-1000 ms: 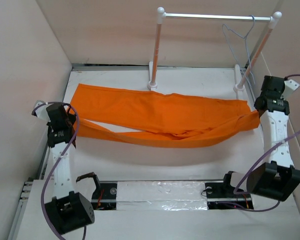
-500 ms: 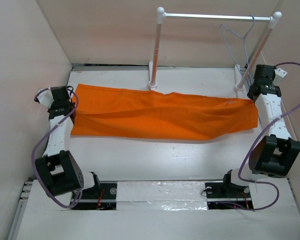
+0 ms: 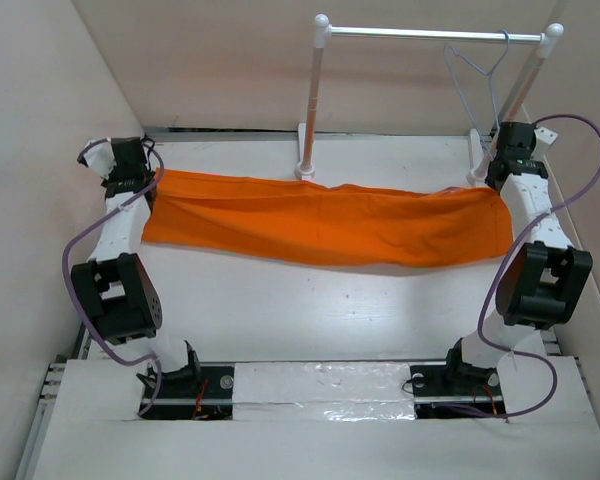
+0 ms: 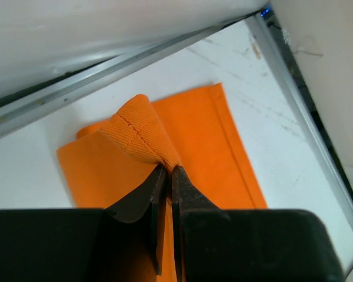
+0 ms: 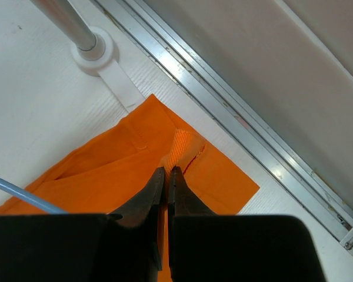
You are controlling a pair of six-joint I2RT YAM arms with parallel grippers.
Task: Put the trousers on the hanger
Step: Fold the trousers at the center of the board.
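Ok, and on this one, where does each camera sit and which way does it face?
Top external: fixed above and behind the bases, facing down and forward at trousers, rail and hanger; left arm and right arm show whole.
Left wrist: on the left arm, facing down past the left gripper, shut on the trousers.
Right wrist: on the right arm, facing down past the right gripper, shut on their other end by a rail foot.
Shared: every view sees the trousers.

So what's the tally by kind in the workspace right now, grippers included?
trousers, orange: 1
hanger, thin wire, on the rail: 1
rail stand, white posts: 1
grippers: 2, the left gripper and the right gripper, each shut on the trousers
Total: 5
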